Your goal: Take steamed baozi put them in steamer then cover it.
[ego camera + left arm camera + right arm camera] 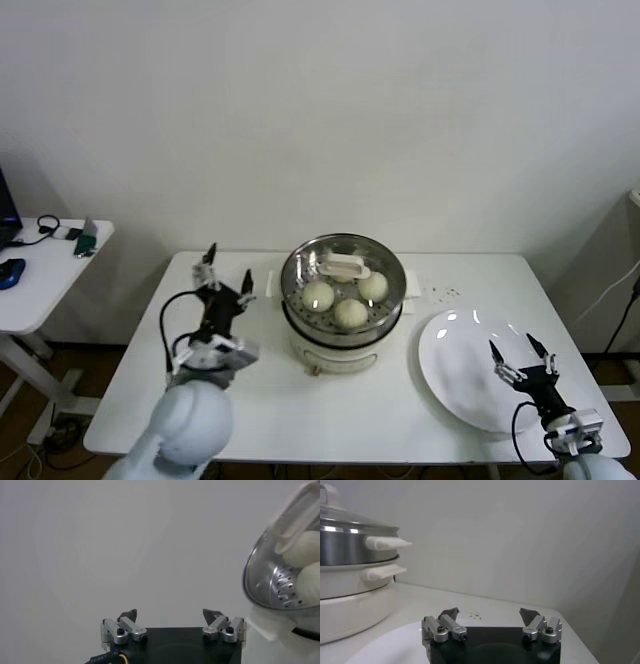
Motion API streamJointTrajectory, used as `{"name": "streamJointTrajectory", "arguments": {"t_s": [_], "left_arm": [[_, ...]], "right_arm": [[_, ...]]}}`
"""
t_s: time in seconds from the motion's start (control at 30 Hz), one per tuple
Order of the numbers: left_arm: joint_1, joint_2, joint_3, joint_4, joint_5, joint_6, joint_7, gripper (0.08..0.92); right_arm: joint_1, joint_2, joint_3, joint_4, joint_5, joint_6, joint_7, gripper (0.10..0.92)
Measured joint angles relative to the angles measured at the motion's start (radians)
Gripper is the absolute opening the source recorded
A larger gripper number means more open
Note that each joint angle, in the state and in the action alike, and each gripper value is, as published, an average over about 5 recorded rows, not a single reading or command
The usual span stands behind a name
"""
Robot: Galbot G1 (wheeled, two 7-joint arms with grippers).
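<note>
I see the lidded steamer (343, 300) mid-tabletop (330, 400), buns (350, 313) inside. My left claw (226, 276) gapes beside it; my right claw (521, 356) gapes over the empty plate (462, 372).

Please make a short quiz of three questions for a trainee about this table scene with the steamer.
1. True or false: the glass lid is on the steamer.
2. How many baozi show through the lid?
3. Which thing lies under the right gripper?
A. plate
B. steamer
C. bare table

Key:
1. True. Its cream handle sits on top.
2. Three show plainly. The handle could hide another.
3. A. The right gripper is over the empty white plate, fingers open. The left gripper is beside the steamer, also open and holding nothing.
</note>
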Motion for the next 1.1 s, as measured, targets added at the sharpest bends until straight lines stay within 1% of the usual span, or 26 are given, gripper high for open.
{"name": "streamJointTrajectory", "arguments": {"t_s": [0.13,0.3,0.47,0.77,1.1], "left_arm": [[0.095,-0.018,-0.111,-0.005,-0.166,-0.151,-0.045,0.823],[0.197,-0.057,-0.219,0.023,-0.355,-0.340,-0.068,0.823],[0.270,-0.102,-0.287,0.065,-0.493,-0.465,-0.073,0.823],[0.335,-0.145,-0.339,0.136,-0.617,-0.574,-0.087,0.823],[0.365,-0.164,-0.356,0.165,-0.649,-0.629,-0.091,0.823]], "right_arm": [[-0.006,-0.004,-0.006,0.007,0.004,0.004,-0.005,0.823],[-0.016,-0.006,-0.013,0.015,0.007,0.010,-0.010,0.823],[-0.027,-0.012,-0.022,0.028,0.015,0.018,-0.012,0.823],[-0.029,-0.024,-0.041,0.054,0.042,0.021,-0.008,0.823],[-0.021,-0.029,-0.044,0.054,0.062,0.027,-0.011,0.823]]}}
